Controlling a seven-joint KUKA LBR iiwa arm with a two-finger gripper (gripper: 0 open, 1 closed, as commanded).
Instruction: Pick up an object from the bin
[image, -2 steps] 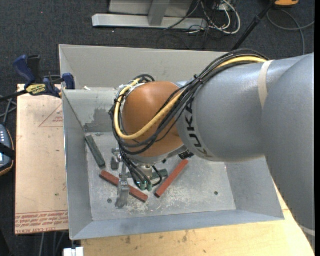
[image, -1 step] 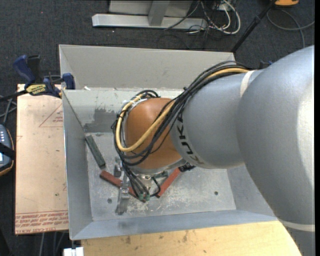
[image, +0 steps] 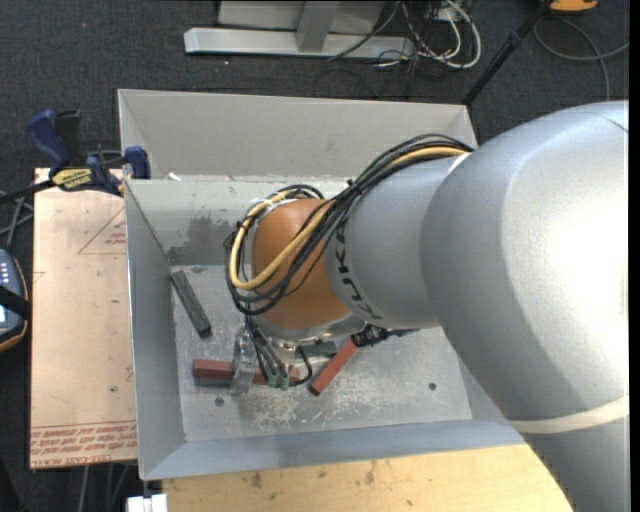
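My gripper (image: 248, 366) is low over the bin's front left floor, mostly hidden under the arm's orange cover. A reddish-brown flat block (image: 209, 372) lies right at its left side, touching or nearly touching it. A red stick (image: 332, 369) lies tilted just to its right, its upper end hidden under the arm. A dark grey bar (image: 190, 303) lies slanted on the floor further to the left and behind.
The big arm covers the bin's middle and right side. Pale dust and crumbs lie on the floor along the front wall. The bin's left wall stands close beyond the grey bar.
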